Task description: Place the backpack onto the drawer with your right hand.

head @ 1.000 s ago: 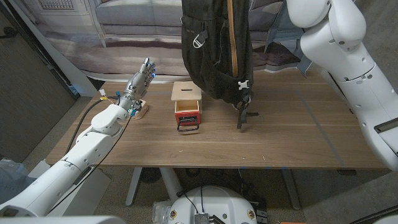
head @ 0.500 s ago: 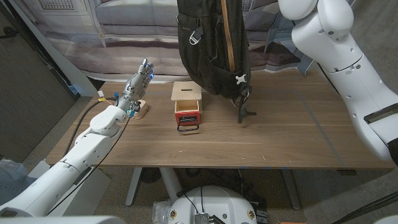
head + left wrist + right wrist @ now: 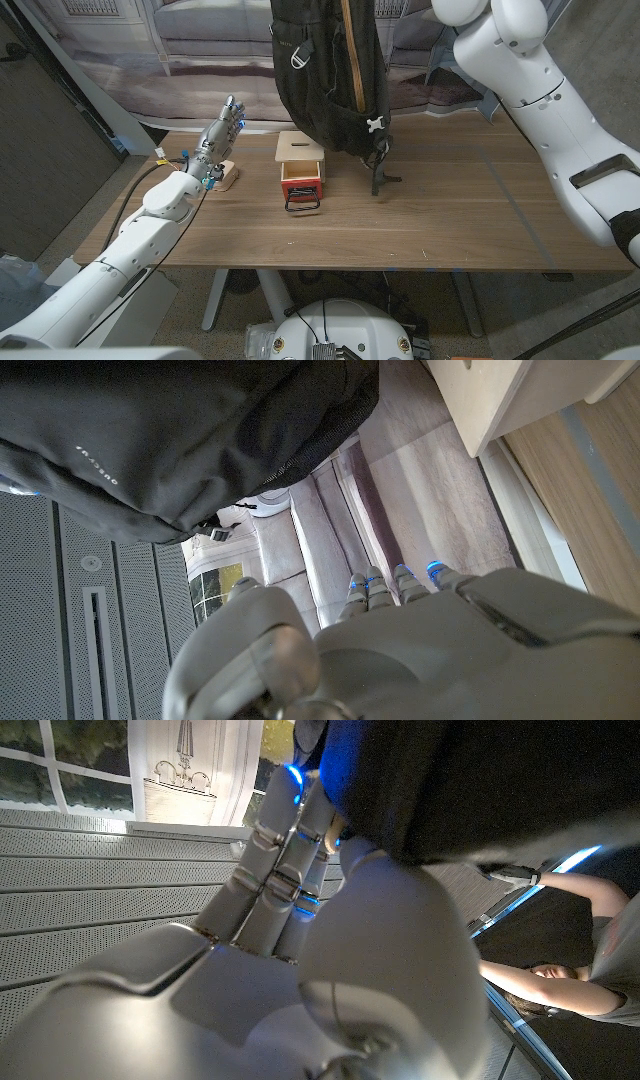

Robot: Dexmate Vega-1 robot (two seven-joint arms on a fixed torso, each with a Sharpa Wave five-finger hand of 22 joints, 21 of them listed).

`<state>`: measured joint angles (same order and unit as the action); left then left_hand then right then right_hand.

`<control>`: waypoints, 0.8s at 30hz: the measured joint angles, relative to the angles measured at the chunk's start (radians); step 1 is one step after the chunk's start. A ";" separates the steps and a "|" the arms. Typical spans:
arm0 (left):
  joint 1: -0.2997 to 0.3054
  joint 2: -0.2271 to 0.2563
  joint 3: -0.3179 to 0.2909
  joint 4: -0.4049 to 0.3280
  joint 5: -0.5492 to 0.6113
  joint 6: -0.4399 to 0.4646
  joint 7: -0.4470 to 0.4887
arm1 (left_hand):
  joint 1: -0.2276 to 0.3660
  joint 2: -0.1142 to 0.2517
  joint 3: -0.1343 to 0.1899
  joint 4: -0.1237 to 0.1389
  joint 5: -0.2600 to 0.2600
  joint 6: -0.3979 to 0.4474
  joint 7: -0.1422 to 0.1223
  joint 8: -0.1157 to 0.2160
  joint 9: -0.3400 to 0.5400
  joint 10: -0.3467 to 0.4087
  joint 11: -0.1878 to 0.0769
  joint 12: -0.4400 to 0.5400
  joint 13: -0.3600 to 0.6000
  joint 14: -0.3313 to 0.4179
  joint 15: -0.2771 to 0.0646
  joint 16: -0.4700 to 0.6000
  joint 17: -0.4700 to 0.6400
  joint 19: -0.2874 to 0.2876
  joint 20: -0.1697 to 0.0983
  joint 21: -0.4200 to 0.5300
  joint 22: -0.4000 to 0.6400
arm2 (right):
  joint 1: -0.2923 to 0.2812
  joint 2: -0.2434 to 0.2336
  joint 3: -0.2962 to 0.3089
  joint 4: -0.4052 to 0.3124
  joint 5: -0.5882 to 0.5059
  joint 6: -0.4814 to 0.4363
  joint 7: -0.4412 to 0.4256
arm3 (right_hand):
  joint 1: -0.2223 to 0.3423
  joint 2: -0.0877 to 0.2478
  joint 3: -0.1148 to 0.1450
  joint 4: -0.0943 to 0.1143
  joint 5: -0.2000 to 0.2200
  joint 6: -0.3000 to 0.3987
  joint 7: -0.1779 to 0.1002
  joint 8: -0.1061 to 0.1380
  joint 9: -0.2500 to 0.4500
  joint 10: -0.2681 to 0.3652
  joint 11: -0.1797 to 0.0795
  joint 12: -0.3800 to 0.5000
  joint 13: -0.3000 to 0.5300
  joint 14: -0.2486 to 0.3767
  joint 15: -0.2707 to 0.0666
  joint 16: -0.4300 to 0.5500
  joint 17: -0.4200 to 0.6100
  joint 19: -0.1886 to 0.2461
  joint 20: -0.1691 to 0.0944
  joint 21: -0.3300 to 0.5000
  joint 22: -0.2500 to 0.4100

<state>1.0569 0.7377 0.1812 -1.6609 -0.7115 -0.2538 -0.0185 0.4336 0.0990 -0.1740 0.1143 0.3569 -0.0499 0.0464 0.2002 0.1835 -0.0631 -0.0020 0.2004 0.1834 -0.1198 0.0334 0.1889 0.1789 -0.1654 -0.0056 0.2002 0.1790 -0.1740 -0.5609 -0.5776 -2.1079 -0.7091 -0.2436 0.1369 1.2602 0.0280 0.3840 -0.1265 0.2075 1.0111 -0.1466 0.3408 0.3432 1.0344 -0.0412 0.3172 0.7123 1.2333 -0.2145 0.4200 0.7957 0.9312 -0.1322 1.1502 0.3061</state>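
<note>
The black backpack (image 3: 328,75), held aloft by the right hand (image 3: 300,930), hangs just behind the small wooden drawer (image 3: 301,170) on the worktop (image 3: 450,215) and should be steadied, centred, then lowered slowly.

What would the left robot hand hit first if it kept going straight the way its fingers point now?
Probably nothing on the table. The left robot hand points away past the table's far edge, toward the sofa behind. The backpack hangs off to its side, though depth is hard to judge.
</note>
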 measured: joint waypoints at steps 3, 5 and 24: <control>0.000 -0.001 0.000 0.003 -0.001 -0.002 -0.002 | 0.000 0.000 0.000 0.000 0.000 0.000 0.000 0.000 0.000 0.000 0.000 0.000 0.000 0.000 0.000 0.000 0.000 0.000 0.000 0.000 0.000 | 0.011 0.011 -0.011 0.014 0.000 0.002 0.000 | 0.000 0.000 0.000 0.000 0.000 0.000 0.000 0.000 0.003 0.000 0.000 0.000 0.000 0.002 -0.002 0.000 0.003 0.000 0.000 0.004 0.000; 0.001 -0.002 0.000 0.003 -0.002 -0.003 -0.003 | 0.000 0.000 0.000 0.000 0.000 0.000 0.000 0.000 0.000 0.000 0.000 0.000 0.000 0.000 0.000 0.000 0.000 0.000 0.000 0.000 0.000 | 0.016 0.015 -0.017 0.021 0.000 0.003 0.000 | 0.000 0.000 0.000 0.000 0.000 0.000 0.000 0.000 0.002 0.000 0.000 0.000 0.003 0.002 -0.002 0.000 0.002 0.000 0.000 0.004 -0.004; 0.027 0.004 -0.013 -0.015 -0.004 -0.006 0.007 | 0.000 0.000 -0.004 -0.004 0.000 0.000 0.000 0.000 0.000 0.000 0.000 0.000 0.000 0.000 0.000 0.000 0.000 0.000 0.000 0.000 0.000 | 0.051 0.062 -0.061 0.083 0.015 0.024 -0.001 | 0.000 0.000 0.003 0.003 0.000 0.000 0.000 0.000 0.003 0.000 0.000 -0.018 0.000 0.004 0.000 -0.008 0.004 -0.007 0.004 0.019 -0.017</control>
<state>1.0836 0.7413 0.1677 -1.6760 -0.7153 -0.2595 -0.0116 0.4336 0.0990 -0.1780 0.1101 0.3569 -0.0499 0.0464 0.2002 0.1835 -0.0632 -0.0020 0.2004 0.1835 -0.1198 0.0334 0.1889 0.1789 -0.1653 -0.0056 0.2002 0.1789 -0.1231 -0.4993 -0.6383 -2.0248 -0.6941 -0.2193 0.1359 1.2601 0.0280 0.3868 -0.1238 0.2076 1.0110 -0.1465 0.3408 0.3459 1.0346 -0.0414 0.2996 0.7127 1.2369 -0.2145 0.4121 0.8000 0.9239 -0.1286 1.1695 0.2891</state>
